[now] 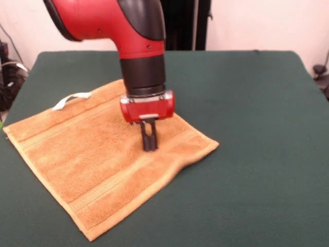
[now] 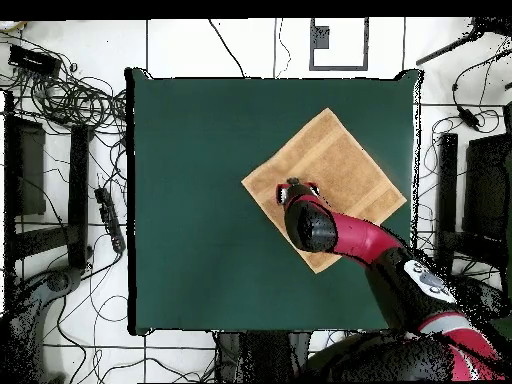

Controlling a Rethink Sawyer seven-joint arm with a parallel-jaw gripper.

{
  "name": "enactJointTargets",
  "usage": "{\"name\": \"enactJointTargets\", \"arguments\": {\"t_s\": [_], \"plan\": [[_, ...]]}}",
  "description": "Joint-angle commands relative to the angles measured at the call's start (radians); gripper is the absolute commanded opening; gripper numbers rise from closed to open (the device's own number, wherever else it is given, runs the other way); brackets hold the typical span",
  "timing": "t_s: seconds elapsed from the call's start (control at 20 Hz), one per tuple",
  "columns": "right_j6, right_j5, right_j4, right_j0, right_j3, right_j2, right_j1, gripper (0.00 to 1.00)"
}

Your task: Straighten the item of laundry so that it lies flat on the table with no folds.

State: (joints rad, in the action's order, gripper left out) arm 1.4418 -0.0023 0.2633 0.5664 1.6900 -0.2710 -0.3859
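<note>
You have the gripper [image 1: 148, 144] pointing down at a slant at the middle of the towel [image 1: 97, 154], with its two thin black fingers [image 1: 145, 138] drawn tight together so that almost no gap shows between them. Their tips press into the terry pile, and a small ridge of cloth rises around them; whether any fabric is pinched between the tips cannot be told. Above the fingers sits a glossy red block, then a black cylindrical wrist, then the rounded red and black arm [image 1: 123, 25] coming in from the top left of the front view. The towel is orange-tan, looped and soft-looking, roughly square, lying as a diamond on the dark green cloth-like table [image 1: 257, 154]. Flat woven stripe bands run near two opposite edges. A small white tag loop [image 1: 69, 100] sticks out from the far left edge onto the green. The edge near the right corner ripples slightly. In the overhead view, the towel [image 2: 335, 160] lies in the upper right part of the table [image 2: 200, 200], with the arm [image 2: 350, 235] crossing over its lower corner.
</note>
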Motion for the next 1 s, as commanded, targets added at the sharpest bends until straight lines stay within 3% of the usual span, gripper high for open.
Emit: {"name": "enactJointTargets", "arguments": {"t_s": [0.05, 0.2, 0.65, 0.8, 1.0], "plan": [[0.146, 0.210, -0.032, -0.012, 0.055, 0.180, -0.061, 0.00], [0.170, 0.161, -0.029, 0.048, 0.086, 0.122, -0.067, 0.00], [0.259, 0.003, -0.053, 0.063, 0.106, 0.133, -0.072, 0.00], [0.289, -0.062, -0.057, 0.156, 0.176, 0.002, -0.100, 0.00], [0.371, -0.104, -0.104, 0.432, 0.320, -0.334, -0.034, 0.00]]}}
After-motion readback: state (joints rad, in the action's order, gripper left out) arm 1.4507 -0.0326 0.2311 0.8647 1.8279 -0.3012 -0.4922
